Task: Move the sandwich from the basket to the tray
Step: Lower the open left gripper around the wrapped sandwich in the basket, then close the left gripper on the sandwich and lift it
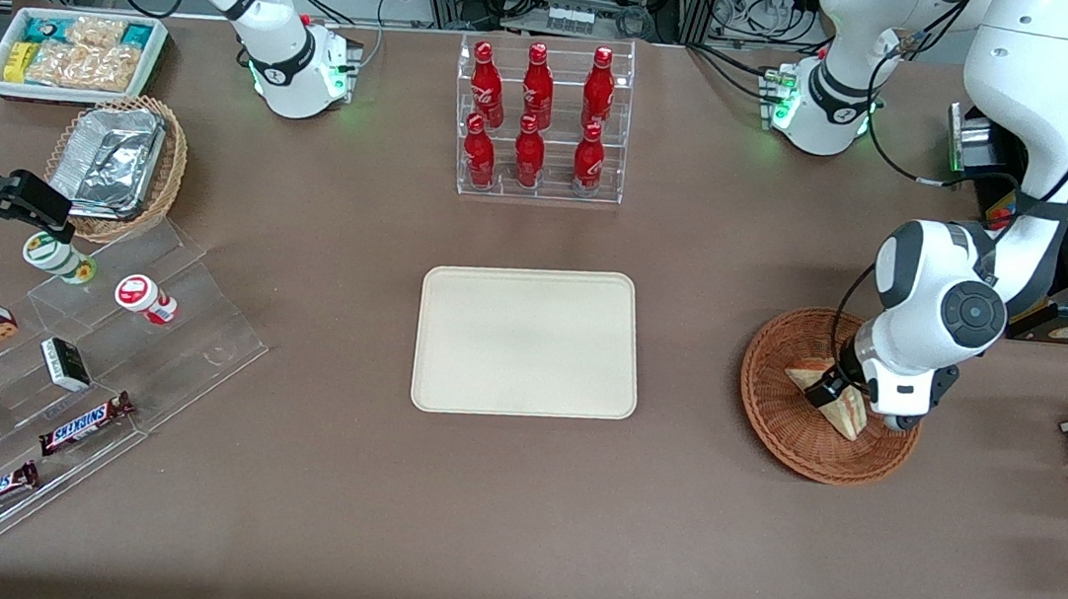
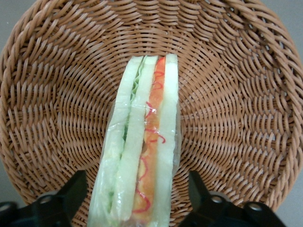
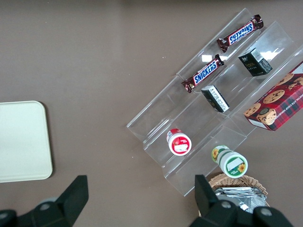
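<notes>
Claw [image 1: 839, 399] low in the basket [image 1: 771, 404], at the sandwich [image 1: 848, 409]; tray [image 1: 523, 407] well apart.

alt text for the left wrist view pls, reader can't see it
A wrapped sandwich with white bread and red and green filling lies in a reddish-brown woven basket, seen from directly above. The left arm's gripper hangs over it with jaws open, one on each side of the sandwich and not touching it.

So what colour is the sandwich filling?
Red-orange and green between white bread on the sandwich, clearest in the left wrist view.
</notes>
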Action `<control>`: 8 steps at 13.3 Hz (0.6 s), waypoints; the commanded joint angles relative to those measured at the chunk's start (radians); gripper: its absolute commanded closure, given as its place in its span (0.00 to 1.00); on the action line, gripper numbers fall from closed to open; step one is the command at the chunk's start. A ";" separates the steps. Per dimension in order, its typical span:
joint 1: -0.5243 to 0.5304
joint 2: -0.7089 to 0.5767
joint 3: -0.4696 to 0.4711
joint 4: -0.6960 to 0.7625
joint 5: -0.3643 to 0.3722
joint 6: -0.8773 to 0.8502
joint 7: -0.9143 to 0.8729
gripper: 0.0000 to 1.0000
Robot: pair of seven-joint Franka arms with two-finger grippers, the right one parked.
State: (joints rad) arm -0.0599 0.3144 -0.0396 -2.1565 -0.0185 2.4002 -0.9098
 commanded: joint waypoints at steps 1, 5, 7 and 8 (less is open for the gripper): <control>-0.014 -0.014 0.007 -0.013 0.000 -0.012 -0.020 0.74; -0.026 -0.026 0.009 -0.002 0.015 -0.065 -0.015 1.00; -0.026 -0.038 0.006 0.036 0.028 -0.133 -0.015 1.00; -0.029 -0.041 0.004 0.070 0.028 -0.177 -0.015 1.00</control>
State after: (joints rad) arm -0.0725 0.3005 -0.0400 -2.1333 -0.0106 2.3051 -0.9098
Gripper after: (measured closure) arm 0.700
